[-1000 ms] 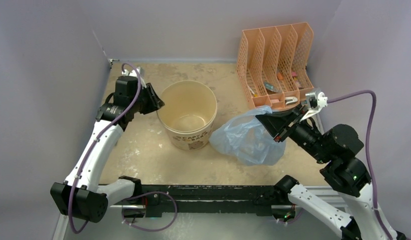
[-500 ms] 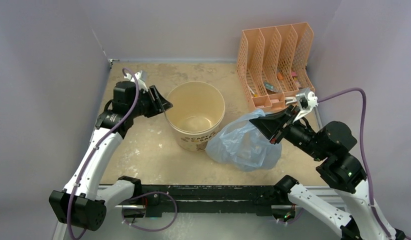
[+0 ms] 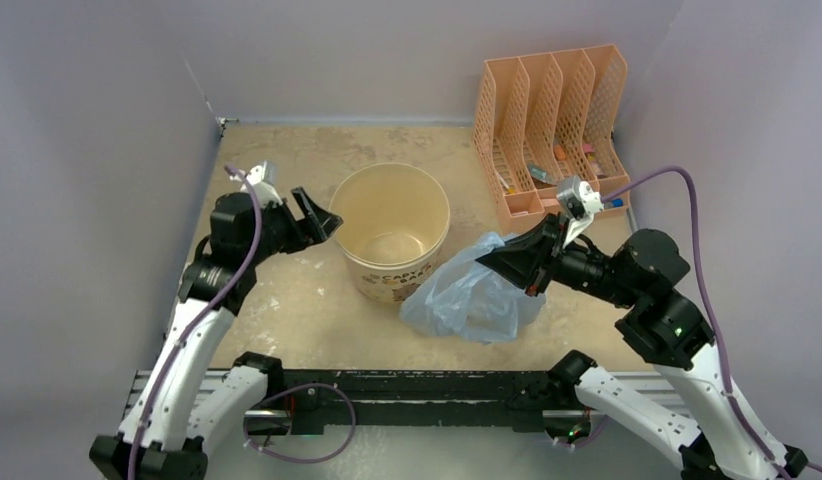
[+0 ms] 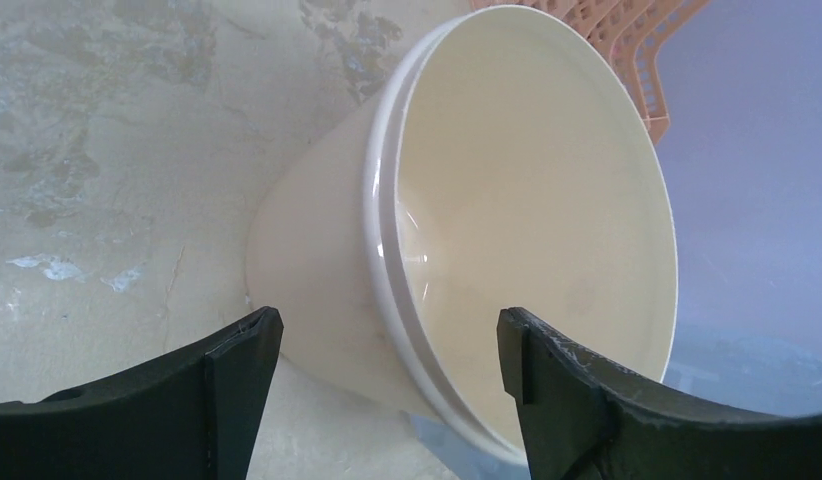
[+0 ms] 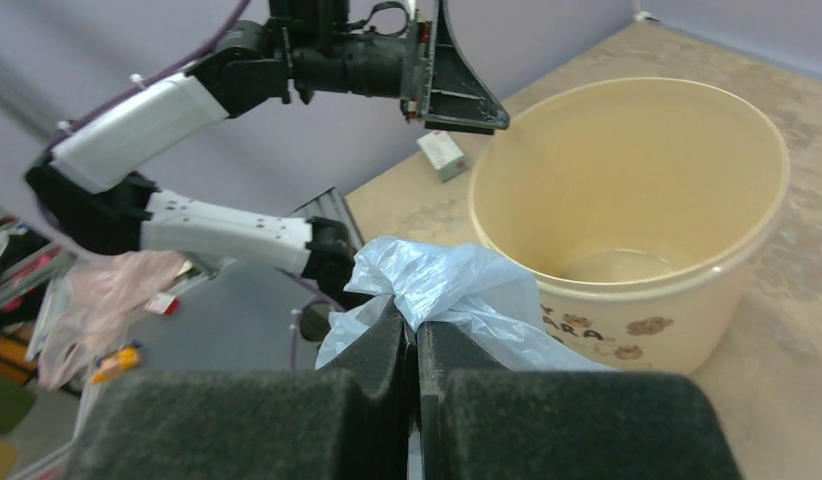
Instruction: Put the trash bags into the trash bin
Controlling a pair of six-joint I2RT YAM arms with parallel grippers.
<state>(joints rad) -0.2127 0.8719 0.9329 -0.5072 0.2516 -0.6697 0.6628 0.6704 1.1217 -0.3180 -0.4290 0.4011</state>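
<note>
The cream trash bin [image 3: 391, 232] stands upright mid-table, empty, with brown prints on its side [image 5: 627, 330]. The pale-blue trash bag [image 3: 465, 295] hangs crumpled to the bin's right, its bottom resting on the table. My right gripper [image 3: 492, 262] is shut on a bunched fold of the bag [image 5: 427, 280], just right of the bin's rim. My left gripper [image 3: 325, 215] is open at the bin's left rim. In the left wrist view its jaws stand wide apart, with the rim [image 4: 387, 250] lying between them and touching neither finger.
An orange mesh file organizer [image 3: 552, 125] with small items stands at the back right. A small white box [image 5: 442, 152] lies on the table left of the bin. Walls close the table at left, back and right.
My right gripper has carried the bag leftward toward the bin. My left arm has shifted only slightly, and its gripper stays at the rim. The bin shifted slightly right early on.
</note>
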